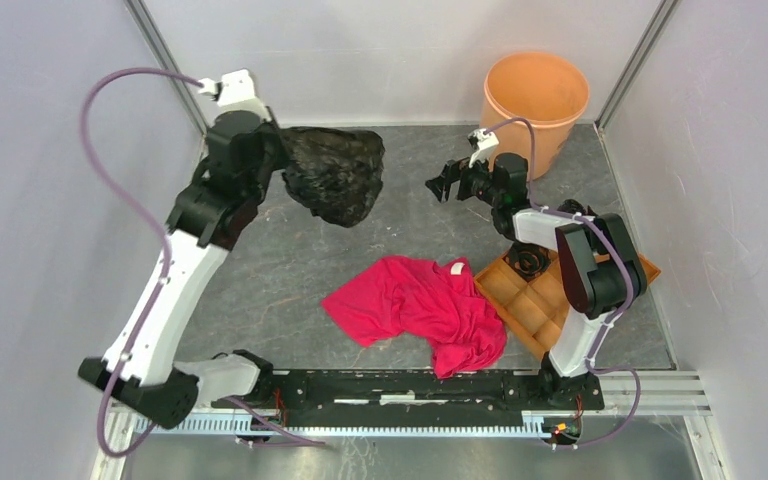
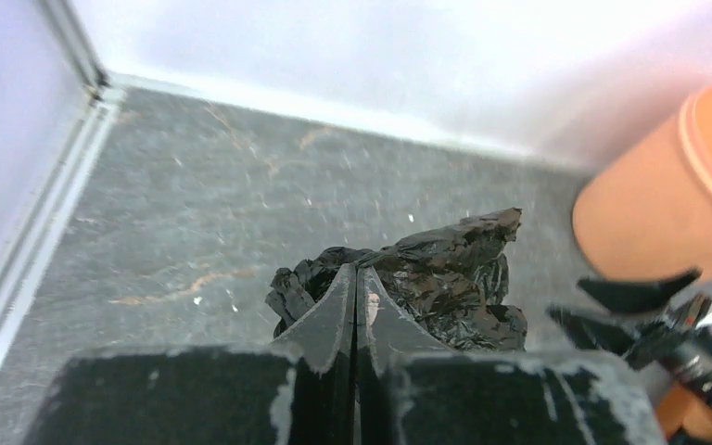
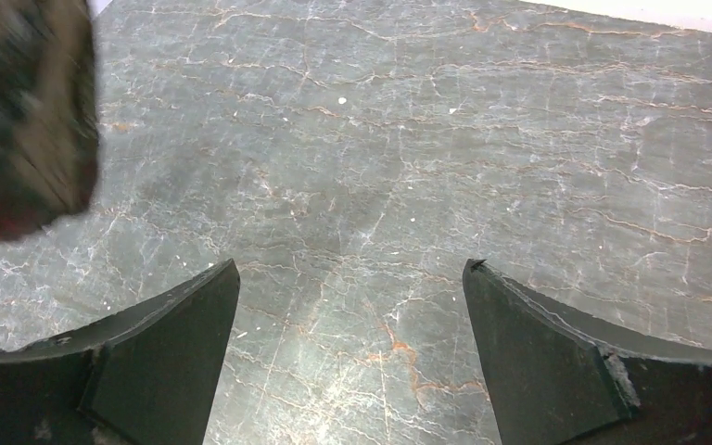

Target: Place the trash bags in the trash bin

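Observation:
The crumpled black trash bag hangs from my left gripper, held above the floor at the back left. In the left wrist view the gripper is shut on the bag, whose film bulges past the fingertips. The pale-orange trash bin stands upright at the back right, and its side shows in the left wrist view. My right gripper is open and empty between bag and bin, its fingers wide apart over bare floor. A blurred piece of the bag shows at the left of the right wrist view.
A red cloth garment lies in the middle near the front. A flat brown compartment tray sits under my right arm at the right. Grey walls close in the left, back and right sides.

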You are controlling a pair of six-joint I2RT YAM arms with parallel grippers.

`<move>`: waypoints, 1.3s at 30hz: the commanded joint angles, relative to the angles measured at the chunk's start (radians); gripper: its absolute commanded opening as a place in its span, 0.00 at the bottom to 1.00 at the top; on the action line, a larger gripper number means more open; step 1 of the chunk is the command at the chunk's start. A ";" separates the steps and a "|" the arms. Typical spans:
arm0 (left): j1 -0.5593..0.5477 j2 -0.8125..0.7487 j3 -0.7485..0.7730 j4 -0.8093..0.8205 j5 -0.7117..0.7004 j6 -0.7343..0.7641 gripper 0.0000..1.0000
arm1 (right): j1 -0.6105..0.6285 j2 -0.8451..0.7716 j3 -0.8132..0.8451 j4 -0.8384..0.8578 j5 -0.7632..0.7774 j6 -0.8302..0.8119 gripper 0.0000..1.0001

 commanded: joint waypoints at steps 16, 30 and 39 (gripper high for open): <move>-0.060 0.049 -0.503 0.482 0.613 -0.431 0.02 | 0.007 -0.022 -0.058 0.043 0.022 0.092 0.98; -0.104 0.402 -0.420 0.773 0.679 -0.632 0.02 | 0.011 -0.122 -0.174 0.088 0.077 0.193 0.97; -0.109 0.533 -0.232 0.770 0.670 -0.629 0.02 | 0.065 -0.281 -0.279 0.086 0.240 0.036 0.97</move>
